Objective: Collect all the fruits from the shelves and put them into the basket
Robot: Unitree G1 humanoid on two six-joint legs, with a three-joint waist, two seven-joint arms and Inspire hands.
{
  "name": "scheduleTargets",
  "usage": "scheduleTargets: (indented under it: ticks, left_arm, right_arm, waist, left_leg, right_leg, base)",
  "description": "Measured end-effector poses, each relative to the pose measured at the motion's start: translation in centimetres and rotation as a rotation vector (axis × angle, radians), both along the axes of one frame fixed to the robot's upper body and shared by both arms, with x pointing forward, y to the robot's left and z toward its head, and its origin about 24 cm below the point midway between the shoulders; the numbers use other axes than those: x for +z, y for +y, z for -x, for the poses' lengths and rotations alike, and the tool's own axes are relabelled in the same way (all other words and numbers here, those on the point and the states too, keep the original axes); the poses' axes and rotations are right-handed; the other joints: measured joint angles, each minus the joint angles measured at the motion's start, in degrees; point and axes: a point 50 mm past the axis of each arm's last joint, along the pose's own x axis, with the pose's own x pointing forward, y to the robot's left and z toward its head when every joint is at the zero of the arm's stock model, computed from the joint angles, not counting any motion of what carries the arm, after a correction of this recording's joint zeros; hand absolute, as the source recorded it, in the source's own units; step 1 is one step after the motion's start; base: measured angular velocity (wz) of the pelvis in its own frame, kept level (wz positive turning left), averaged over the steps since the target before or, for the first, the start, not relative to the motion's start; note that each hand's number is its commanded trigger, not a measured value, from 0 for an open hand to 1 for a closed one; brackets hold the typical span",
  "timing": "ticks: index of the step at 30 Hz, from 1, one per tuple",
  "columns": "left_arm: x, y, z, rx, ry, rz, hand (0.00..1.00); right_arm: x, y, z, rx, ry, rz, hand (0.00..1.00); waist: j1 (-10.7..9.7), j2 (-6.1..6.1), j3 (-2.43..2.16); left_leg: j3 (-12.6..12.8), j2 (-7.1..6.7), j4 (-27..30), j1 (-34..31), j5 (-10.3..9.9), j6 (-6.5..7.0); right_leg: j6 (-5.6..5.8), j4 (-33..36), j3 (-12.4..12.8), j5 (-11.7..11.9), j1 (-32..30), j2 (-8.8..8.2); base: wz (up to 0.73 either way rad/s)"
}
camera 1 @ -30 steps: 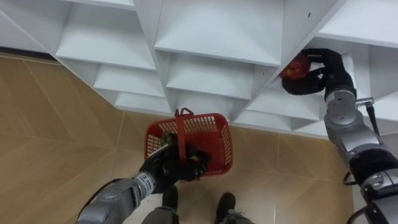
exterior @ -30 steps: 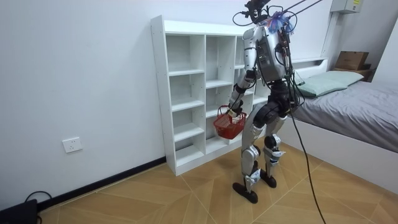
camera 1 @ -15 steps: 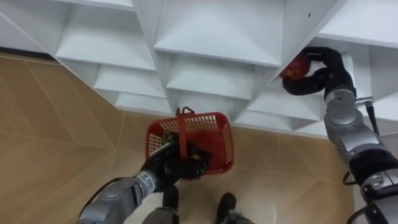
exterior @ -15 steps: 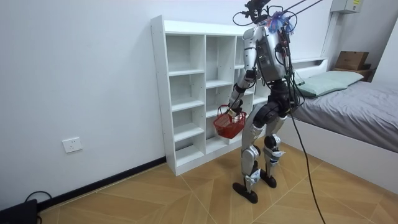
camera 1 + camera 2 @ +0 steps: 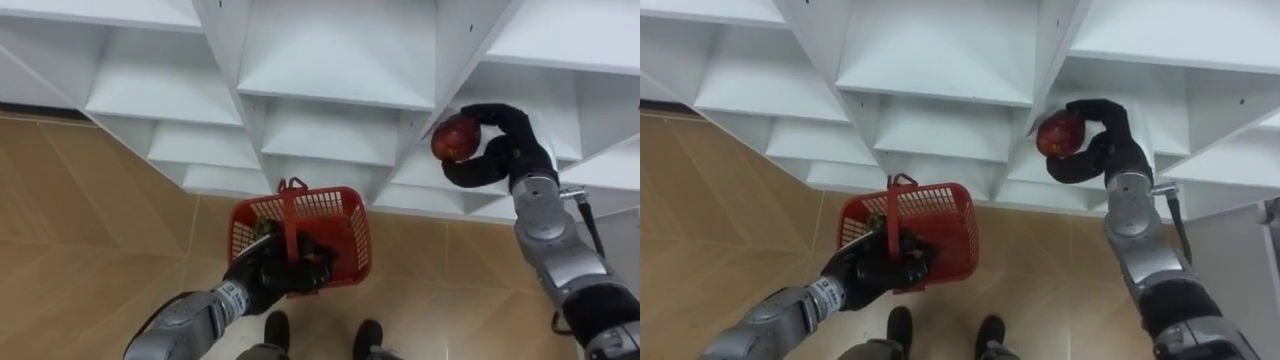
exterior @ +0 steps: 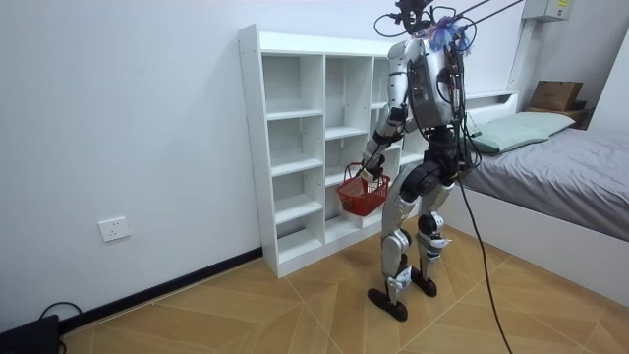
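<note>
The fruit (image 5: 455, 137), round, dark red and smooth-skinned with a slight sheen, sits in your right hand (image 5: 503, 152) at the mouth of a compartment on the right side of the closet (image 5: 340, 80), level with the shelf's front edge. The fingers curl over the top of it and the thumb hooks underneath, so the hold looks secure. Do not loosen it until the fruit is low over the basket (image 5: 350, 228). The basket hangs down and to the left, near your feet, with your left hand (image 5: 272, 272) curled round its handle (image 5: 293, 208). Your path is therefore a diagonal across the front of the white uprights, and you will probably do best to draw the fruit clear of the divider first, then swing it across. The basket is a red plastic lattice with an open rectangular mouth. It is light, hangs from a single point, and is likely to tip or swing if anything drops in from a height. Hold it level, bring the fruit down inside the rim, and open your fingers only there, because a round, hard-skinned fruit would bounce or roll out. Something dark already lies against the left wall, though I cannot tell what it is. The closet is flat, matte white board with square edges, and below it the floor (image 5: 90, 220) is warm wood laid in a herringbone pattern.
</note>
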Motion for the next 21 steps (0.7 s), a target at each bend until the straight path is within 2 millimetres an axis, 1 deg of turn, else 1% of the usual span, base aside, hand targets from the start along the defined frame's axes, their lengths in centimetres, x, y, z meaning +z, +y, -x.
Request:
scheduleTargets:
  ticks: [3,6,8,9,10,13,15,21]
  left_arm:
    - [0.5,0.0,0.3,0.022,-0.026,0.033,1.00]
    - [0.8,0.2,0.5,0.041,-0.045,0.055,1.00]
    - [0.7,0.2,0.8,0.045,-0.039,0.059,1.00]
    - [0.4,0.2,1.2,0.045,-0.028,0.058,1.00]
    - [0.2,0.2,1.6,0.045,-0.018,0.058,1.00]
    - [0.0,0.2,2.0,0.037,-0.005,0.069,1.00]
    - [-0.1,0.1,2.1,0.034,-0.004,0.072,1.00]
    - [0.0,-0.5,2.1,0.016,-0.014,0.067,1.00]
  right_arm:
    - [-0.7,0.1,0.9,0.015,0.020,0.002,1.00]
    - [-1.7,0.5,1.9,0.050,0.055,0.006,1.00]
    - [-2.3,0.8,2.6,0.068,0.077,-0.009,1.00]
    - [-2.7,0.9,3.1,0.077,0.090,-0.018,1.00]
    - [-3.0,1.1,3.4,0.091,0.104,-0.028,1.00]
    - [-3.9,1.2,4.5,0.103,0.140,-0.039,1.00]
    - [-4.2,1.2,4.9,0.111,0.156,-0.046,1.00]
    - [-4.6,2.5,5.1,0.143,0.164,-0.087,1.00]
  waist:
    - [-0.33,-0.05,-0.09]
    - [-0.40,0.04,-0.14]
    - [-0.71,0.28,-0.45]
    - [-0.99,0.56,-0.68]
    - [-1.35,0.72,-0.78]
    - [-1.48,0.70,-0.79]
    - [-1.49,0.70,-0.79]
    - [-2.10,0.72,-0.79]
  left_leg:
    - [0.13,0.40,-0.10,0.10,0.06,-0.11]
    - [0.50,0.51,-0.18,0.17,0.20,-0.31]
    - [0.47,0.54,-0.42,0.26,0.37,-0.43]
    - [0.46,0.56,-0.47,0.29,0.39,-0.45]
    - [0.47,0.55,-0.66,0.40,0.47,-0.54]
    - [0.48,0.51,-1.60,0.79,0.93,-0.76]
    - [0.49,0.55,-1.86,0.94,1.02,-0.89]
    - [0.68,0.89,-2.45,1.18,1.25,-1.21]
  right_leg:
    - [-0.17,-0.12,0.11,0.20,0.05,0.17]
    - [-0.43,-0.18,0.15,0.40,0.00,0.36]
    - [-0.54,-0.30,0.12,0.48,0.02,0.42]
    - [-0.56,-0.32,0.18,0.50,0.03,0.49]
    - [-0.60,-0.34,0.33,0.53,0.00,0.57]
    - [-0.70,-1.09,0.72,0.67,-0.02,1.05]
    - [-0.75,-1.15,1.04,0.69,-0.09,1.06]
    - [-1.05,-1.27,1.17,0.88,-0.07,1.29]
  base:
    - [-0.01]
    - [-0.05]
    - [0.00]
    - [0.00]
    - [-0.03]
    - [-0.01]
    - [-0.05]
    - [-0.02]
